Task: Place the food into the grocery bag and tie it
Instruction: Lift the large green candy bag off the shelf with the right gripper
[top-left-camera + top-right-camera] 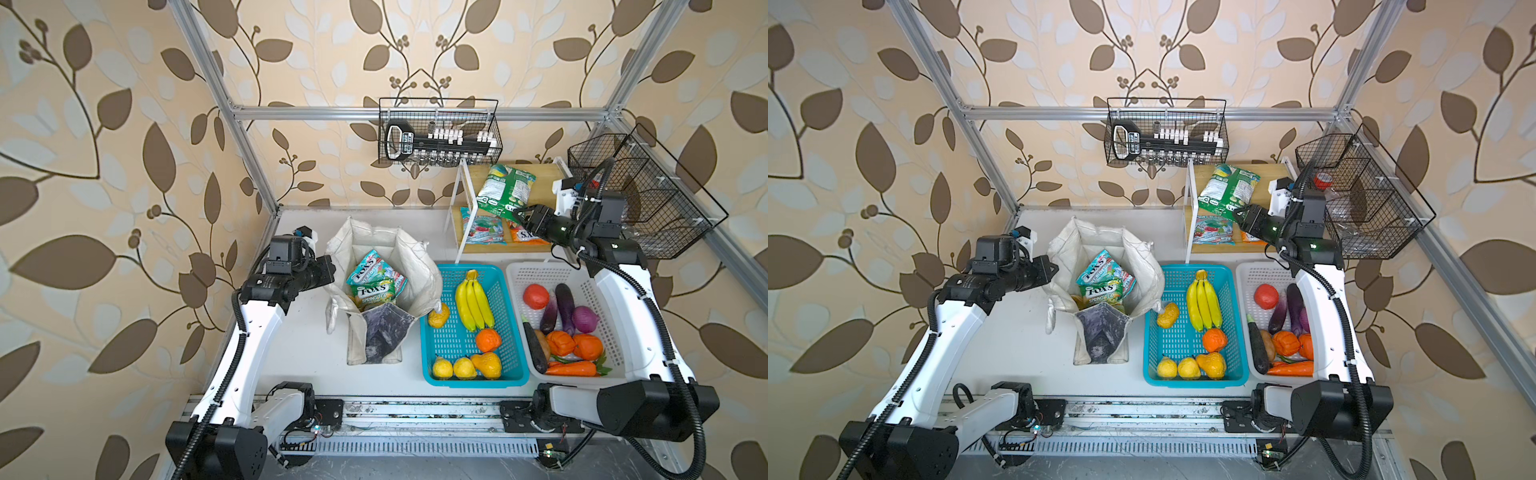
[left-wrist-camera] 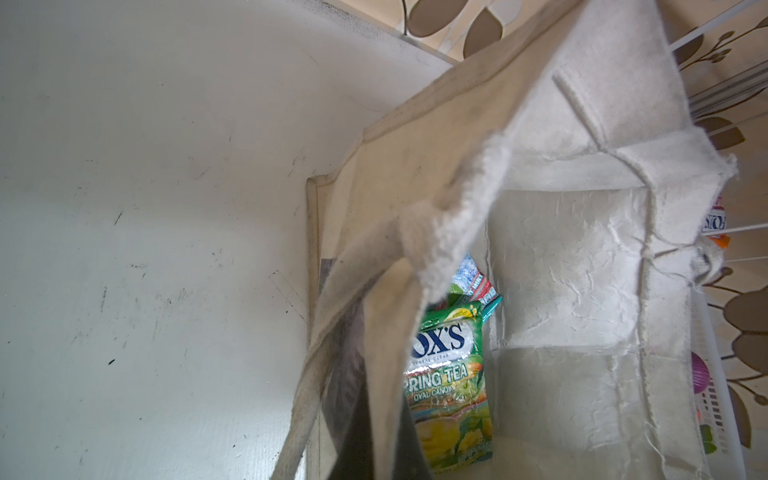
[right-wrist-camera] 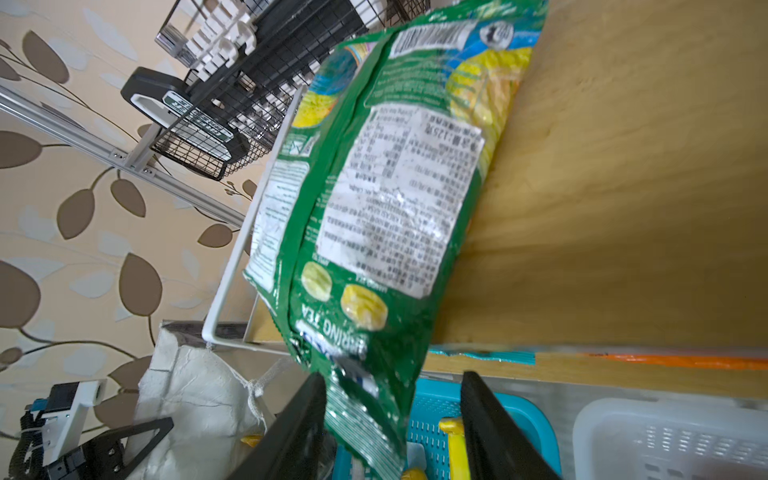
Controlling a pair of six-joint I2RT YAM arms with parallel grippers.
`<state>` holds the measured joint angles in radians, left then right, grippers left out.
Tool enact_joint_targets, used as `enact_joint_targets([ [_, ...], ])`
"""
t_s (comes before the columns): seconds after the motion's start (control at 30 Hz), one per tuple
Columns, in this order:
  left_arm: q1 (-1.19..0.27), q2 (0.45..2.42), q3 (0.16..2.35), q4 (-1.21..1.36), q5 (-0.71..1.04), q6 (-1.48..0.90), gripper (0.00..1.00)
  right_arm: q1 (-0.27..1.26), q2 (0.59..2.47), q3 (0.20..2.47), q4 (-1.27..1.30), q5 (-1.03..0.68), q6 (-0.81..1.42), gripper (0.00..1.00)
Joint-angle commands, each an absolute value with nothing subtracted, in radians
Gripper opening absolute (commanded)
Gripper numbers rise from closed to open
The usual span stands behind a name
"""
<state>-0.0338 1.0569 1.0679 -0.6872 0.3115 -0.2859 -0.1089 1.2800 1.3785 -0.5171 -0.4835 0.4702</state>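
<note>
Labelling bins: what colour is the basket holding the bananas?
Turquoise. The basket with the bananas shows best in both top views.

A: What sort of place is this?
B: A robotics lab cell, dressed up as a home. Leaf-print wallpaper [image 1: 83, 124] covers panels inside a bare aluminium frame [image 1: 311, 112].
A: What gives the lab away?
B: The left arm [image 1: 257, 324] and right arm [image 1: 623, 307] stand on a metal rail [image 1: 415, 409], and the white table [image 1: 307, 345] carries a turquoise basket [image 1: 473, 380] of toy fruit [image 1: 473, 299] near a small wooden shelf [image 1: 544, 187]
</note>
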Motion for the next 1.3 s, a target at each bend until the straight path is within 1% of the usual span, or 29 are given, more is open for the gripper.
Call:
enact_joint_targets([
  [0.0,-0.042,1.048,1.076,-0.679,0.329,-0.262,0.0,-0.1,1.253,1.333,-0.43,-0.508,0.512,0.54],
  [0.1,-0.042,1.046,1.077,-0.68,0.328,-0.262,0.0,-0.098,1.252,1.314,-0.37,-0.533,0.529,0.53],
  [0.23,-0.043,1.048,1.077,-0.68,0.322,-0.262,0.0,-0.102,1.242,1.289,-0.279,-0.565,0.554,0.48],
  [0.37,-0.043,1.046,1.074,-0.679,0.323,-0.262,0.0,-0.11,1.267,1.298,-0.272,-0.589,0.562,0.33],
  [0.43,-0.043,1.046,1.077,-0.681,0.319,-0.262,0.0,-0.11,1.268,1.301,-0.271,-0.591,0.558,0.24],
  [0.5,-0.043,1.043,1.077,-0.679,0.322,-0.261,0.0,-0.109,1.262,1.309,-0.275,-0.589,0.555,0.12],
  [0.53,-0.043,1.042,1.076,-0.678,0.322,-0.262,0.0,-0.109,1.26,1.318,-0.284,-0.589,0.551,0.08],
  [0.67,-0.043,1.036,1.077,-0.68,0.318,-0.26,0.0,-0.107,1.255,1.376,-0.325,-0.574,0.53,0.01],
  [0.73,-0.043,1.032,1.076,-0.677,0.319,-0.26,0.0,-0.107,1.26,1.416,-0.345,-0.577,0.525,0.0],
  [1.07,-0.044,1.028,1.076,-0.678,0.322,-0.26,0.0,-0.098,1.262,1.574,-0.383,-0.588,0.532,0.0],
  [1.27,-0.043,1.022,1.077,-0.677,0.316,-0.259,0.0,-0.057,1.184,1.617,-0.431,-0.554,0.532,0.0],
])
